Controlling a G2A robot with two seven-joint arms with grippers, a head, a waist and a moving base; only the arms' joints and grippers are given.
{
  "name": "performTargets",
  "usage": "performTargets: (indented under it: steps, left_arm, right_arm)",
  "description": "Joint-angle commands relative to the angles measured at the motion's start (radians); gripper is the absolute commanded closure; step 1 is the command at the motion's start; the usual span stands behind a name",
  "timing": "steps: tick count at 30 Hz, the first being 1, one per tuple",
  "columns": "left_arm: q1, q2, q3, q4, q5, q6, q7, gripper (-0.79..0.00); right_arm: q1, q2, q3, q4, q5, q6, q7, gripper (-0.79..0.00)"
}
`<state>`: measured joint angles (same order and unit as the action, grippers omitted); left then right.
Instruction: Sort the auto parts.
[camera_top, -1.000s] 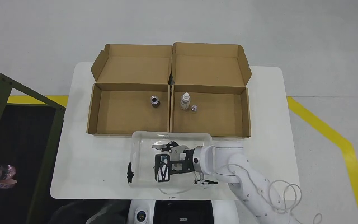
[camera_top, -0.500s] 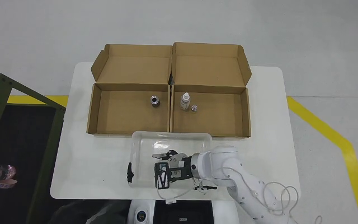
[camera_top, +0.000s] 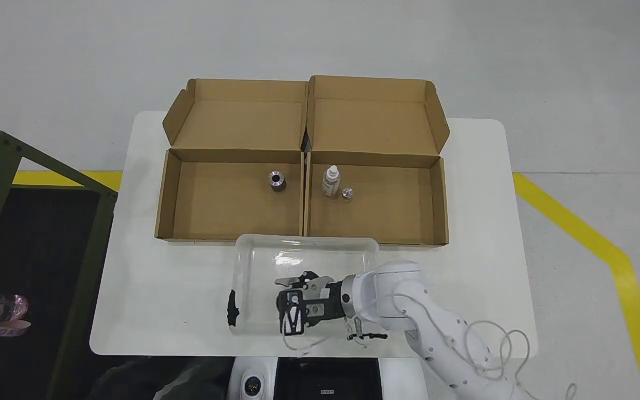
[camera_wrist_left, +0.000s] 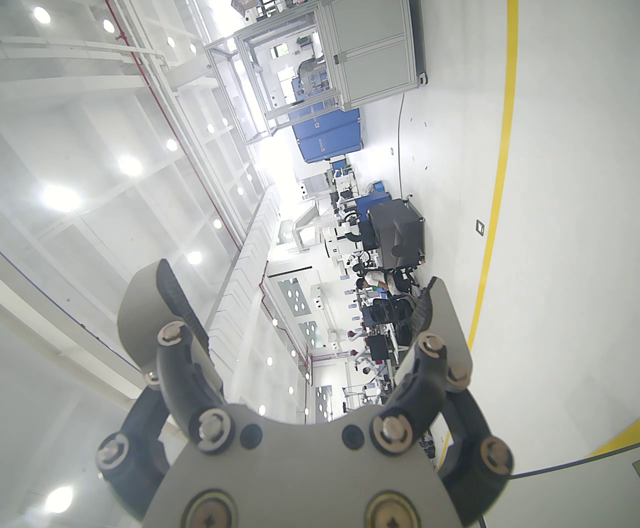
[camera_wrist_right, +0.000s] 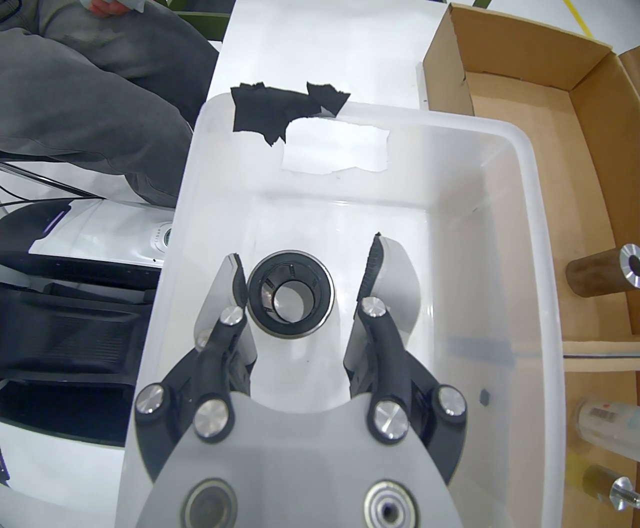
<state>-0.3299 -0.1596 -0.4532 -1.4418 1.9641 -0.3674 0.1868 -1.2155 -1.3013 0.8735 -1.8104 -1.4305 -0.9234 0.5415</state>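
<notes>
A black ring-shaped bushing (camera_wrist_right: 291, 299) lies on the floor of the clear plastic bin (camera_wrist_right: 530, 210), which stands on the table in front of two cardboard boxes (camera_top: 300, 188). My right gripper (camera_wrist_right: 306, 275) is down inside the bin (camera_top: 250, 262), open, its fingers still above the bushing. From above, that gripper (camera_top: 291, 309) sits at the bin's front left part. My left gripper (camera_wrist_left: 300, 300) is open with nothing between its fingers and faces out into the room.
The left box holds a brown metal cylinder (camera_top: 275, 180) (camera_wrist_right: 602, 270). The right box holds a small white bottle (camera_top: 330, 181) and a small metal bolt (camera_top: 348, 192). Black tape and a white label (camera_wrist_right: 335, 149) mark the bin's left wall.
My right gripper has moved lower, staying open. The parts in the boxes have not moved.
</notes>
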Motion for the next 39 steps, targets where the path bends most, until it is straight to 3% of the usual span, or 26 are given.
performTargets:
  steps: [1,27,33,39]
  left_arm:
    - [0.0,0.0,0.0,0.0,0.0,0.0,0.0,-0.785]
    - [0.0,0.0,0.0,0.0,0.0,0.0,0.0,-0.785]
    - [0.0,0.0,0.0,0.0,0.0,0.0,0.0,-0.785]
    - [0.0,0.0,0.0,0.0,0.0,0.0,0.0,-0.785]
  right_arm:
    - [0.004,0.001,-0.004,0.012,0.001,0.003,-0.003,-0.456]
    - [0.111,-0.007,-0.087,0.174,0.016,0.047,-0.055,-0.449]
    - [0.144,-0.013,-0.104,0.197,0.033,0.054,-0.08,-0.311]
    - [0.173,-0.019,-0.12,0.218,0.06,0.052,-0.105,0.0]
